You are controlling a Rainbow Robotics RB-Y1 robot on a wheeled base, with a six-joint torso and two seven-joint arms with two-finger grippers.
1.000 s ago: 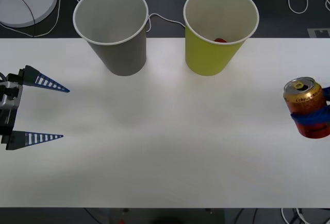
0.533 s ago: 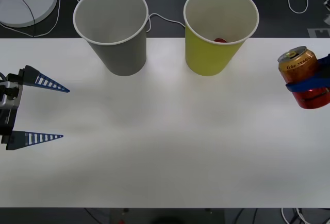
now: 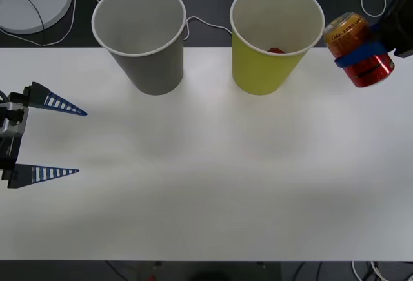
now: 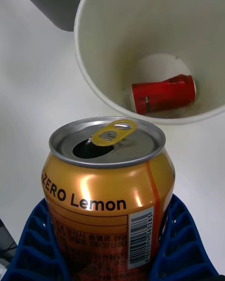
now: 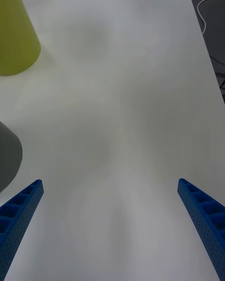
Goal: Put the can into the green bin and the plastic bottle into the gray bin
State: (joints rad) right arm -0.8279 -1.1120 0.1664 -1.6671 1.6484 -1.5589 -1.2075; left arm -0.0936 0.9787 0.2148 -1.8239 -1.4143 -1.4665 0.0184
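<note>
From the front, the right pincer (image 3: 368, 52) is clamped on the can (image 3: 358, 48), held tilted in the air at the counter's (image 3: 206, 184) far right corner, just beside the green bin (image 3: 274, 35); the gray bin (image 3: 139, 35) stands along the far edge. The left pincer (image 3: 58, 139) waits spread apart near the left edge. At the right wrist, another red can (image 4: 164, 93) lies inside the bin. Releasing early could clip the rim.
</note>
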